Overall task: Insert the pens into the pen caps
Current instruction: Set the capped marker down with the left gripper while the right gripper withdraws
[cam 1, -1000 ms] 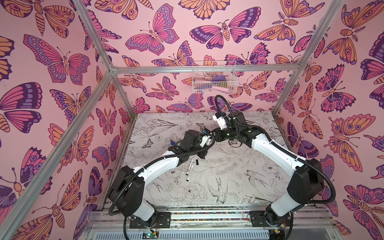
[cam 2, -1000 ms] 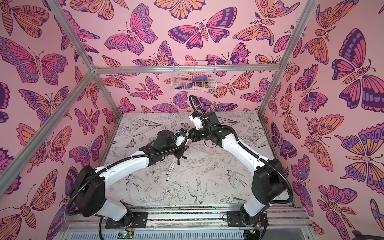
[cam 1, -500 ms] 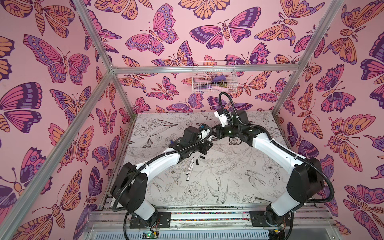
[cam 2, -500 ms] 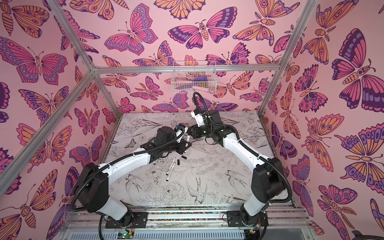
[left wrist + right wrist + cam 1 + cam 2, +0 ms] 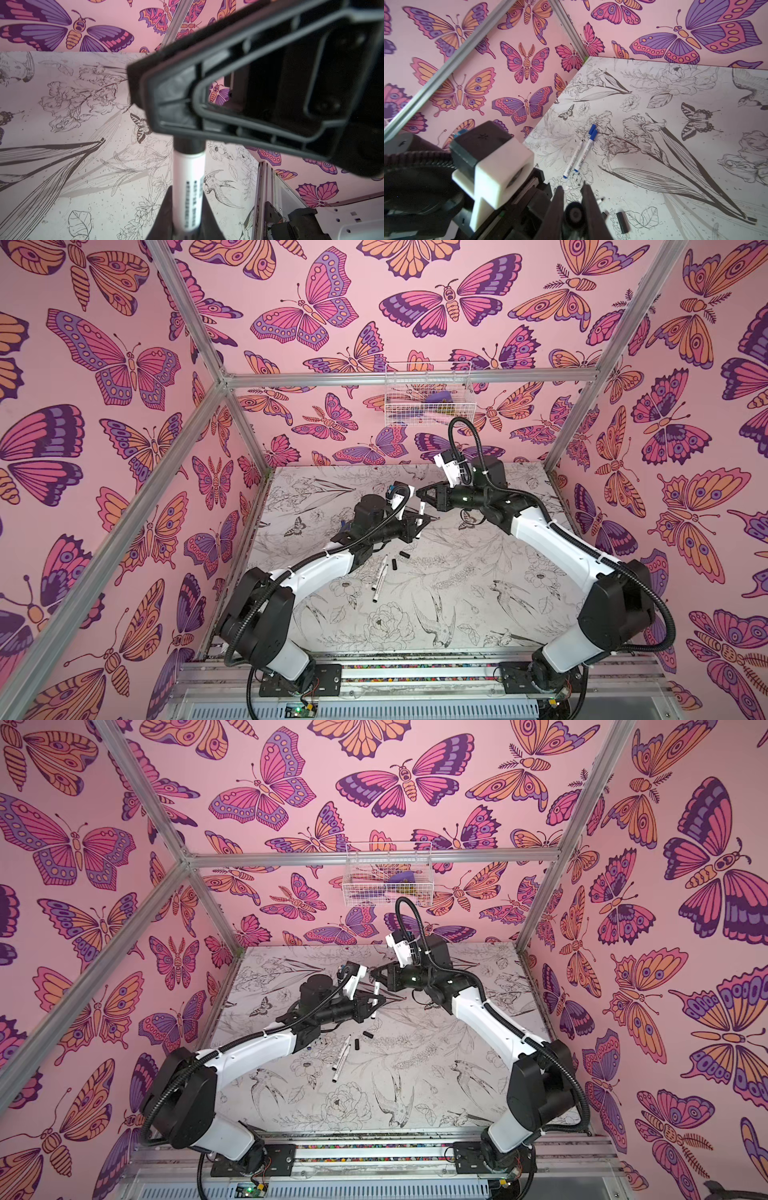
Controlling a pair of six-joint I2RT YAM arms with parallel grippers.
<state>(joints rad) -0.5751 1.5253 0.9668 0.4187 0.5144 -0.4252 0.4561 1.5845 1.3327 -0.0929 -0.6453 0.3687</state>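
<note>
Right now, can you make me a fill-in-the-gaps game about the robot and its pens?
The left gripper is shut on a pen with a ___ barrel.
The right gripper pinches a ___ cap at that pen's end.
Side by side on the table lie ___ blue-capped pens.
Missing words: white, black, two.
</note>
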